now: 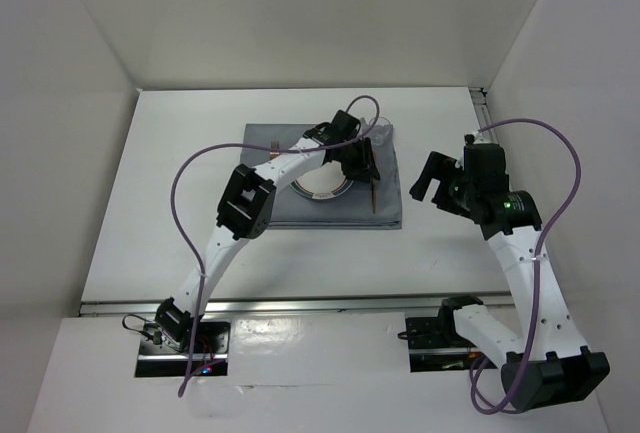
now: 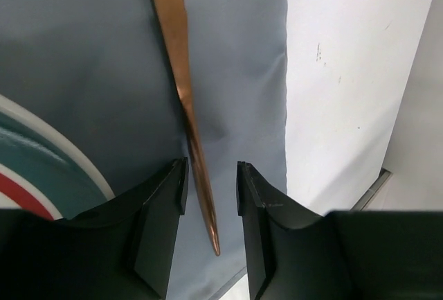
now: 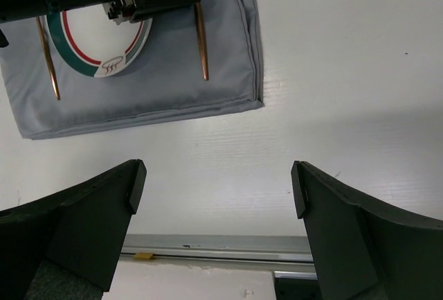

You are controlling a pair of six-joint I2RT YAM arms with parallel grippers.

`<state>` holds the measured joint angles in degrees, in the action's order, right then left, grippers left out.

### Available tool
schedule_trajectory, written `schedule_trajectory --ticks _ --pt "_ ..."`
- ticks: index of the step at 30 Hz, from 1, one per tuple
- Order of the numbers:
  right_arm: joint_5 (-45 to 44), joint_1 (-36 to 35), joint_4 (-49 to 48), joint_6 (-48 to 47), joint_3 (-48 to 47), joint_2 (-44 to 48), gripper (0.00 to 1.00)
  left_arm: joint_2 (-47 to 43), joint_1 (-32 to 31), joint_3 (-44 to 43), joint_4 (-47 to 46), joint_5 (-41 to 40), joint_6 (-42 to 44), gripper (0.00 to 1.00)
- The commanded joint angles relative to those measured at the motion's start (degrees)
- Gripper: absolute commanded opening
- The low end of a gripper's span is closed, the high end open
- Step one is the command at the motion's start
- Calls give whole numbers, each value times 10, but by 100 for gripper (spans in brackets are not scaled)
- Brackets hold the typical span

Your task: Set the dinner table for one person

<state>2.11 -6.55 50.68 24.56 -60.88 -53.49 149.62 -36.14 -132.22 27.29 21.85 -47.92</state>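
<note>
The white dinner table (image 1: 180, 203) bears a grey cloth mat (image 1: 385, 208). On the mat is a white plate (image 3: 97, 43) with green and red rings, partly under my left arm. A copper utensil (image 2: 181, 78) lies on the mat right of the plate; it also shows in the right wrist view (image 3: 201, 43). My left gripper (image 2: 211, 175) is open, its jaws either side of the utensil's near end without touching it. A second copper utensil (image 3: 47, 57) lies left of the plate. My right gripper (image 3: 218, 182) is wide open and empty above bare table right of the mat.
What looks like a clear glass (image 1: 380, 133) stands at the mat's far right corner. A metal rail (image 1: 300, 305) runs along the table's near edge. White walls close the table at the back and on both sides.
</note>
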Motion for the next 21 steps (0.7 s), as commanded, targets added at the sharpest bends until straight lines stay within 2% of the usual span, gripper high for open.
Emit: schedule_trajectory --ticks 1,6,11,14,17,21 --pt "1 -1 7 0 -23 1 100 -46 -2 4 -16 17 18 51" --pt "1 -1 13 0 -35 -6 100 -92 -2 9 4 22 37 51" --pt "-11 -1 19 5 -59 -46 100 -177 -2 35 57 21 78 52" --pt "-57 -1 6 -11 -93 -64 100 -278 -2 113 73 -18 121 60" --pt "-93 4 6 -23 -140 -82 100 -375 4 196 94 -61 162 62" --pt "-105 4 -1 -29 -159 -102 100 -471 30 271 114 -61 186 60"
